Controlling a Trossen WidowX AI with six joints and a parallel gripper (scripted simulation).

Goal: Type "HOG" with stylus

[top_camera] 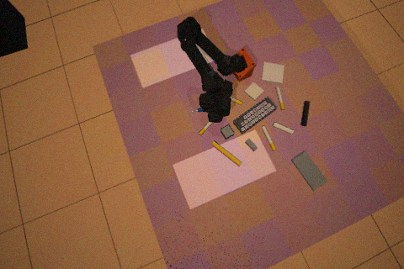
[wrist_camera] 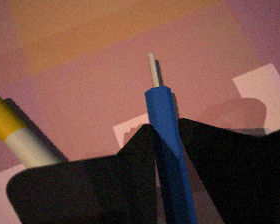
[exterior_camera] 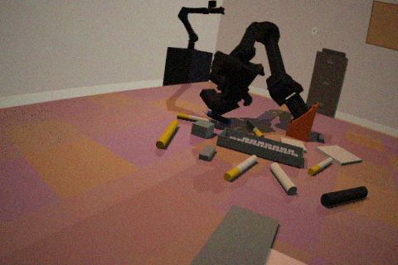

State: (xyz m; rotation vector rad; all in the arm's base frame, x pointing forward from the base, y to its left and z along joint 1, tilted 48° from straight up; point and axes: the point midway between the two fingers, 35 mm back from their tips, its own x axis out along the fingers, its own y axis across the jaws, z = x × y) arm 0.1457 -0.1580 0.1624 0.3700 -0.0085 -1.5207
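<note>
The blue stylus (wrist_camera: 163,120) (exterior_camera: 218,118) with a thin white tip (top_camera: 197,111) lies low over the mat, left of the keyboard (top_camera: 254,114) (exterior_camera: 261,146). My gripper (wrist_camera: 164,127) (top_camera: 214,111) (exterior_camera: 220,109) is down at the stylus, and its two dark fingers are shut on the blue shaft from both sides. The tip points away from the wrist. A yellow and white marker (wrist_camera: 16,135) (top_camera: 205,128) (exterior_camera: 187,117) lies just beside the gripper. The dark keyboard with white keys lies to the gripper's right in the top view.
A grey block (top_camera: 227,131) (exterior_camera: 202,128) lies by the keyboard's near end. A yellow bar (top_camera: 226,153) (exterior_camera: 167,133), more markers, a black cylinder (top_camera: 305,113) (exterior_camera: 344,195), an orange holder (top_camera: 244,64) (exterior_camera: 303,125) and a grey slab (top_camera: 309,170) lie around.
</note>
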